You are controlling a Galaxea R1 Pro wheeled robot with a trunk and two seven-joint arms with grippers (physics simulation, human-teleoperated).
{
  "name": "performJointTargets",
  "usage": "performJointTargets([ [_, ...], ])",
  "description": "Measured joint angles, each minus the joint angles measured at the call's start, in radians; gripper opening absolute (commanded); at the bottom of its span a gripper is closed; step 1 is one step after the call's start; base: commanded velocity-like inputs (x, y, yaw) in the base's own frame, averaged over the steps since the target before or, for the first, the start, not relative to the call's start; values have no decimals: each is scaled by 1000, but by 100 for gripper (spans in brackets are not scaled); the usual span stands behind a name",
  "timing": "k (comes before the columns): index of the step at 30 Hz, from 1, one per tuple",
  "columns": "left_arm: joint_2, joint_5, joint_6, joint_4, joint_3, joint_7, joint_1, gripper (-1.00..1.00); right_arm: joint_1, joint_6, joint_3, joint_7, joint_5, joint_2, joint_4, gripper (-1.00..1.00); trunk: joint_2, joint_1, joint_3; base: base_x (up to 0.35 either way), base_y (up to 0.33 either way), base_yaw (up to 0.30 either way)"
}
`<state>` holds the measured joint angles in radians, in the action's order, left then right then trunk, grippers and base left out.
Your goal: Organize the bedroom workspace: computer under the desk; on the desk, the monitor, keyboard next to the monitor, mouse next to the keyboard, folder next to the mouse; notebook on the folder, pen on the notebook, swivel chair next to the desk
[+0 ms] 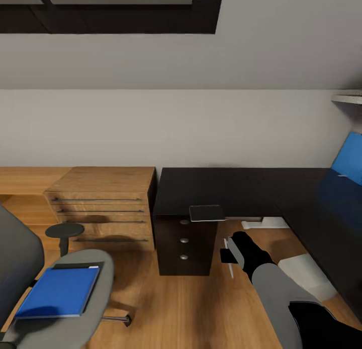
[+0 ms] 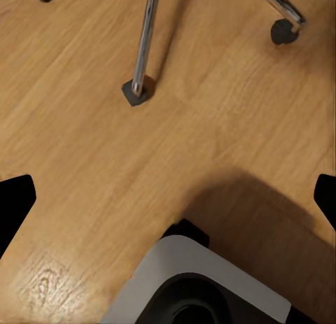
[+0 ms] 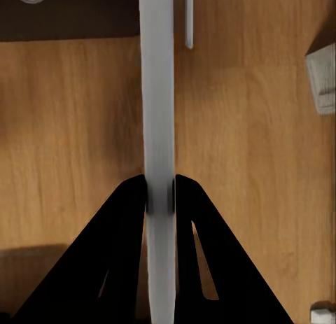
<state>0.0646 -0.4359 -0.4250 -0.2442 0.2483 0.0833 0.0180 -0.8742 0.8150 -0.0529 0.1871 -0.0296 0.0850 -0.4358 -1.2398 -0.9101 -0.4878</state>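
Observation:
The grey swivel chair (image 1: 98, 288) stands at the lower left, with the blue folder (image 1: 60, 291) lying flat on its seat. Right of it runs the black L-shaped desk (image 1: 241, 188). A small greyish notebook (image 1: 206, 213) lies at the desk's front edge, above the drawer unit (image 1: 183, 243). My right gripper (image 1: 229, 256) hangs in front of the desk, below the notebook, shut on the pale thin pen (image 3: 158, 93), which runs out between its fingers (image 3: 129, 205). My left gripper (image 2: 168, 201) is open over bare floor near the chair's chrome base (image 2: 143, 44).
Low wooden shelving with drawers (image 1: 105, 203) stands left of the desk, behind the chair's black armrest (image 1: 64, 231). A blue back panel (image 1: 349, 158) rises at the desk's far right. Pale blocks (image 1: 306, 271) lie under the desk. Wooden floor (image 1: 191, 309) lies open between chair and desk.

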Motion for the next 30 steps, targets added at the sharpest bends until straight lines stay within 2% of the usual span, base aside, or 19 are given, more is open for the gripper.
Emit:
performJointTargets([
  [5, -1, 0, 0, 0, 0, 0, 0, 100, 0, 0, 0, 0, 0, 0, 1, -100, 0, 0, 0, 0, -304, 0],
  [9, -11, 4, 0, 0, -2, 4, 0, 100, 0, -1, 0, 0, 0, 0, 1, -100, 0, 0, 0, 0, -304, 0],
  [15, -23, 39, 1, 0, -5, 14, 0, 100, 0, -12, 0, 0, 0, 0, 2, -100, 0, 0, 0, 0, -285, 0],
  [22, -27, 57, 1, 0, -6, 16, 0, 100, 0, -22, 0, 0, 0, 1, 1, -100, 0, 0, 0, 0, -64, 0],
  [30, -33, 60, 3, 0, -5, 38, 0, 100, 0, -30, 0, 0, 0, 1, 1, -100, 56, 31, 25, 0, -6, 0],
])
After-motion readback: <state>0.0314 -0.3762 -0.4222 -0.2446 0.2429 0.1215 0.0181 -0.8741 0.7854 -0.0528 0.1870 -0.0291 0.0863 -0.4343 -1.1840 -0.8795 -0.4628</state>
